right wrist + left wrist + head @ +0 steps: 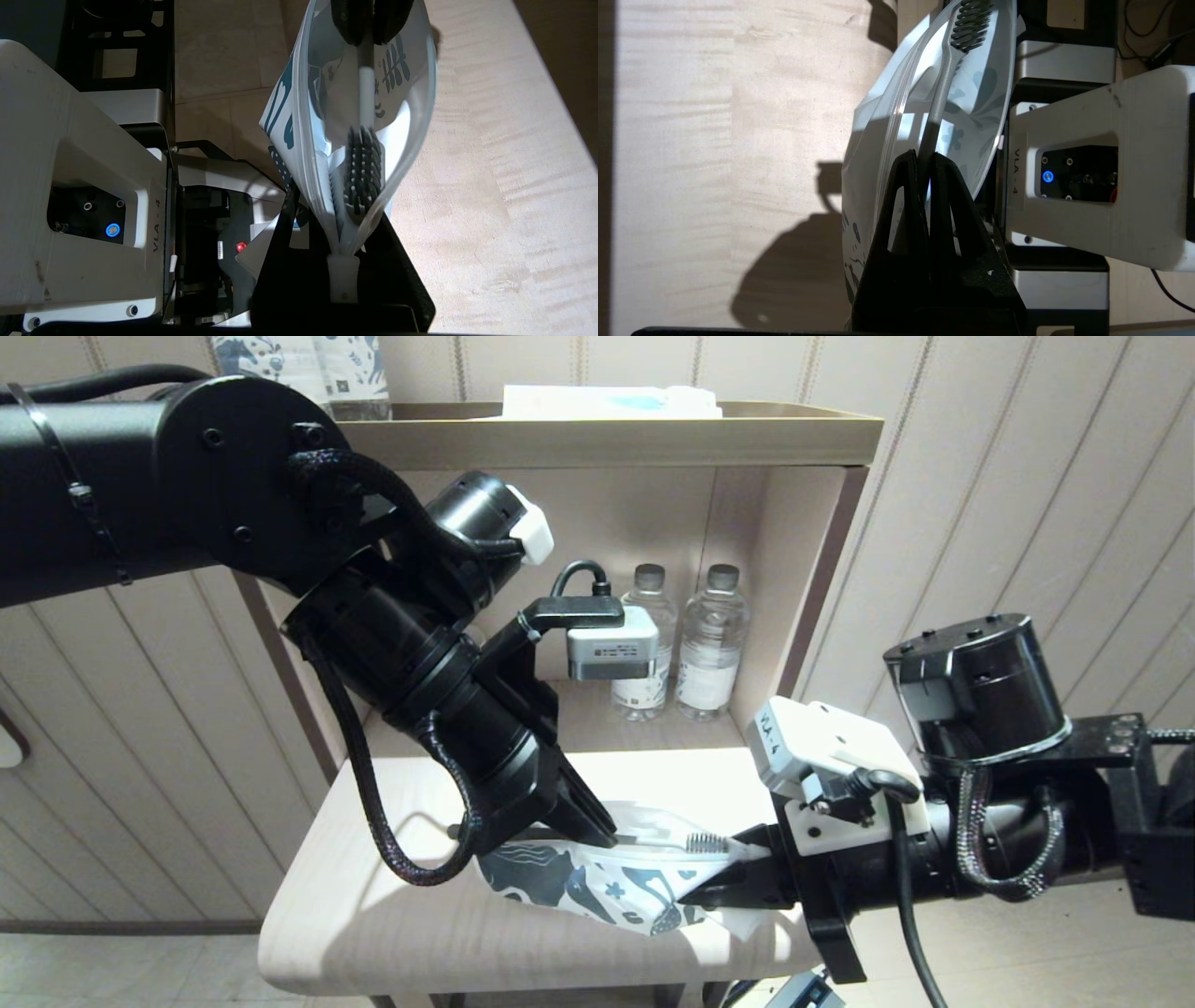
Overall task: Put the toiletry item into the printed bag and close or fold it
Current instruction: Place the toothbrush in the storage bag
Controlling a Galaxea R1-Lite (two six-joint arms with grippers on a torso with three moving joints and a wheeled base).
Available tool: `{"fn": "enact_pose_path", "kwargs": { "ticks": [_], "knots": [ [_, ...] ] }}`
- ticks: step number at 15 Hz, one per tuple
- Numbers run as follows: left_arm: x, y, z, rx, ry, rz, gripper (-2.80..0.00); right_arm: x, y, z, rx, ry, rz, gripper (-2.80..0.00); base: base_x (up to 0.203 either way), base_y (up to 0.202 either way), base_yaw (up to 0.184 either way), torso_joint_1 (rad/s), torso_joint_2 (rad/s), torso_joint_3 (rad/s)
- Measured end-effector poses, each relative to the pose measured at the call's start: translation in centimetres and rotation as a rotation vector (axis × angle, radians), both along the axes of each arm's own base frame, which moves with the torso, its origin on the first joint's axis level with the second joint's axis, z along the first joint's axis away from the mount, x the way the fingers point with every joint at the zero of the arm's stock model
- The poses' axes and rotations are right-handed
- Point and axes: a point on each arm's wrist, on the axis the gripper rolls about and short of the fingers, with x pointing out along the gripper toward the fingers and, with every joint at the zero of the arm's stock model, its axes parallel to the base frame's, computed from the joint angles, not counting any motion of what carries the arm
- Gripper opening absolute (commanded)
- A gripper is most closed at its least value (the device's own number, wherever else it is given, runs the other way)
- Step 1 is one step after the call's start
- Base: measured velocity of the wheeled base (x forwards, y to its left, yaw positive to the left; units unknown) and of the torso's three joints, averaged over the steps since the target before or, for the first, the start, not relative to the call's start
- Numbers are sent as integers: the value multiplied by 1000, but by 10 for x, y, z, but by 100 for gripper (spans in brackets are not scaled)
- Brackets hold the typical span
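In the head view, the left arm is reaching down and rightward from the upper left, its left gripper [597, 826] pointing at the light wooden table [373, 915]; the right arm is extending leftward from the right edge, its right gripper [738, 887] lying low over the table's near edge. The printed bag [597, 882] is sitting between the two grippers, and the toothbrush [686, 843] is lying along its top, bristle head toward the right; the left gripper is hiding the middle of the handle. Two water bottles [711, 644] are standing on the far shelf. In the left wrist view, the left gripper [924, 172] is clamping the toothbrush [941, 93] handle, jaws pressed together on it, with the bristle head inside the open mouth of the printed bag [878, 140]. In the right wrist view, the right gripper [343, 261] is pinching the zip end of the printed bag [406, 93], jaws closed on it, while the toothbrush [363, 172] head is sitting just inside the opening.
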Motion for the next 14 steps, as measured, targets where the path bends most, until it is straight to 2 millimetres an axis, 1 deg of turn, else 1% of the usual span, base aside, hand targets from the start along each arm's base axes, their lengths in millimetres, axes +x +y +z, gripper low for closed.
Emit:
{"fn": "enact_pose_path", "kwargs": {
  "ticks": [3,7,14],
  "knots": [
    [3,1,2,-14,-15,8,-280,0,0,-1,0,2,0,-280,0,0,0,0,0,0],
    [4,9,6,-23,-26,29,-280,2,-1,-1,0,1,-9,-280,0,0,0,0,0,0],
    [-5,20,19,-34,-44,41,-280,6,-2,0,13,-16,-23,-280,0,0,0,0,0,0]
  ]
}}
